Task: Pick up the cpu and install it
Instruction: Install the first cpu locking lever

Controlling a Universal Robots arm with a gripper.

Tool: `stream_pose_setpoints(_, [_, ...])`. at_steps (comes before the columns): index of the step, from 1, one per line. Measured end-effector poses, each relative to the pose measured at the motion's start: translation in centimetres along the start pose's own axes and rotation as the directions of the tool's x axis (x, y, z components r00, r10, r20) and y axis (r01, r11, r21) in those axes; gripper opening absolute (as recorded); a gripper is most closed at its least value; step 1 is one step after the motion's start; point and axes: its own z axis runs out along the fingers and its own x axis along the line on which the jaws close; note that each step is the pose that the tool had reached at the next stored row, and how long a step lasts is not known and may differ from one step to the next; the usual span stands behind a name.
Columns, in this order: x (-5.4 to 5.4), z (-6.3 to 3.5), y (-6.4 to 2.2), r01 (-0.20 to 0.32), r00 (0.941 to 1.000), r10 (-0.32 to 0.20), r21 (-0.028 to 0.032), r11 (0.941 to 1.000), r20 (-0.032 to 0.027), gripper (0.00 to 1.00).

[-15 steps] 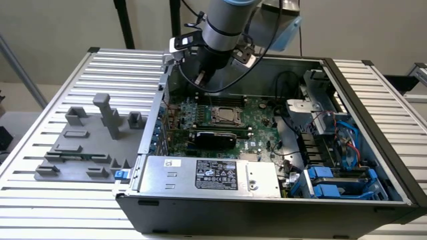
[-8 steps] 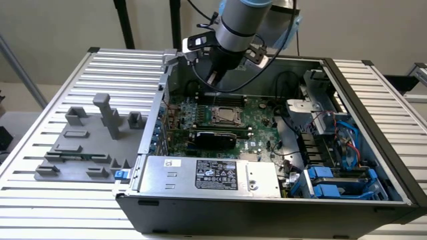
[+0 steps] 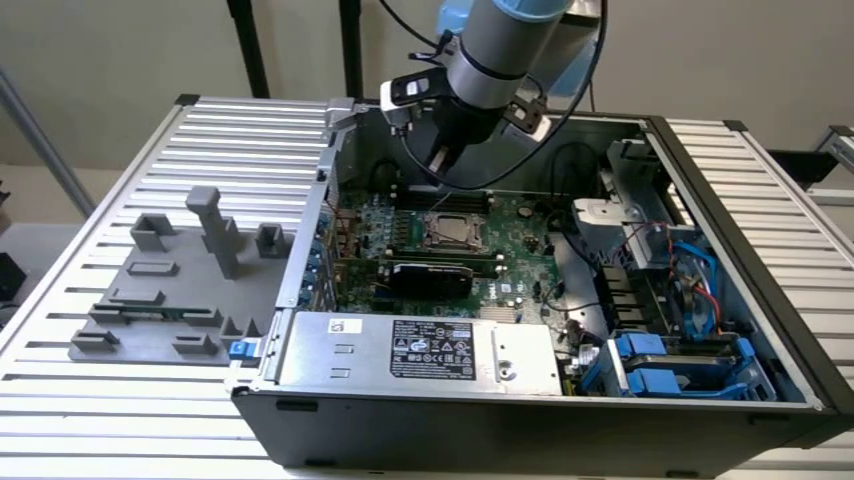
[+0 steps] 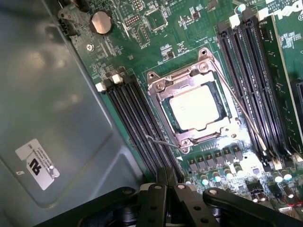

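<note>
Jaws shut tight, gripping nothing; gripper [image 4: 166, 176] above board [image 4: 180, 33], by RAM slots [image 4: 137, 123]. Seeing cpu [image 4: 194, 108] flat in socket [image 4: 176, 79], apart from gripper. Install step looks about done; guessing next move goes down toward raised socket lever, to close it [image 4: 239, 111].

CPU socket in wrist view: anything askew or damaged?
Nothing stands out. The cpu lies flat inside the socket frame, its edges parallel to the frame's, with no visible damage. The claw hangs over the motherboard near the socket, not touching the cpu.
</note>
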Motion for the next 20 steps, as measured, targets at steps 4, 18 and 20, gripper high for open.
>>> stream_pose_setpoints(4, [-0.1, 0.68, 0.22, 0.0, 1.0, 0.0, 0.0, 1.0, 0.0, 0.11])
stream_pose_setpoints(18, [-0.6, 3.13, 0.78, 0.0, 1.0, 0.0, 0.0, 1.0, 0.0, 0.11])
stream_pose_setpoints(20, [-0.5, 3.49, 0.84, 0.0, 1.0, 0.0, -0.0001, 1.0, 0.0003, 0.11])
